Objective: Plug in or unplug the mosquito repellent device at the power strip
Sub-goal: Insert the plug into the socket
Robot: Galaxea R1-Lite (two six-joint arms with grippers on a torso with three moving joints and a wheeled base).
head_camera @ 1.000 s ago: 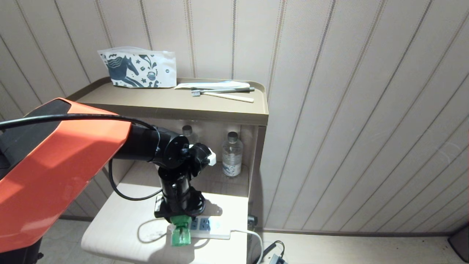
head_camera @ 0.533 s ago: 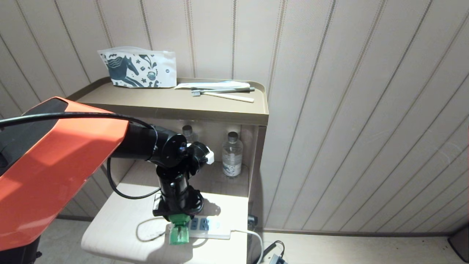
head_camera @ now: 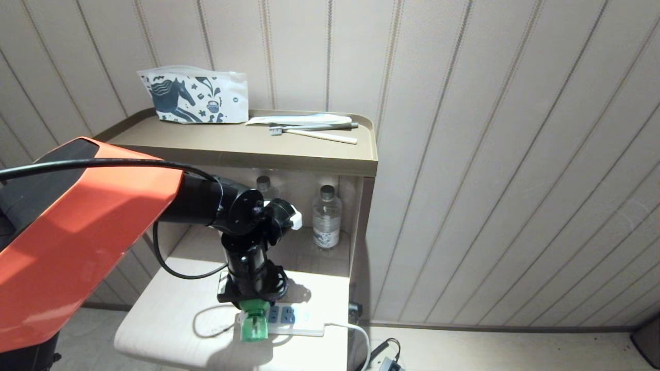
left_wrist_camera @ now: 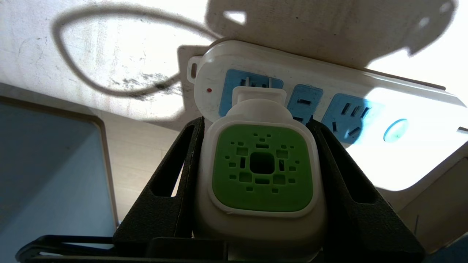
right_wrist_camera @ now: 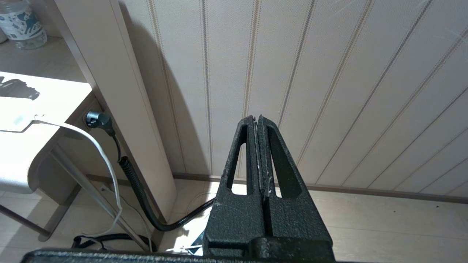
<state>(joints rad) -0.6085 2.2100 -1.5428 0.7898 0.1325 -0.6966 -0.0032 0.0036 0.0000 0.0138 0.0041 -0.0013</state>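
Note:
The mosquito repellent device [head_camera: 254,324], a small green bottle under a white head with a green vented face [left_wrist_camera: 262,168], is held over the left end of the power strip [head_camera: 296,318]. My left gripper [head_camera: 252,305] reaches down from above and is shut on the device's head, one black finger [left_wrist_camera: 172,190] on each side. The plug end sits at the strip's end socket [left_wrist_camera: 228,84], next to the red light; how deep the prongs are I cannot tell. My right gripper [right_wrist_camera: 257,120] is parked, shut and empty, facing the wall.
The strip [left_wrist_camera: 351,109] lies near the front edge of a pale lower shelf [head_camera: 165,309], its white cable [head_camera: 358,337] dropping off the right side. Two water bottles [head_camera: 326,219] stand behind. A patterned pouch [head_camera: 196,98] and toothbrushes [head_camera: 314,131] lie on the top shelf.

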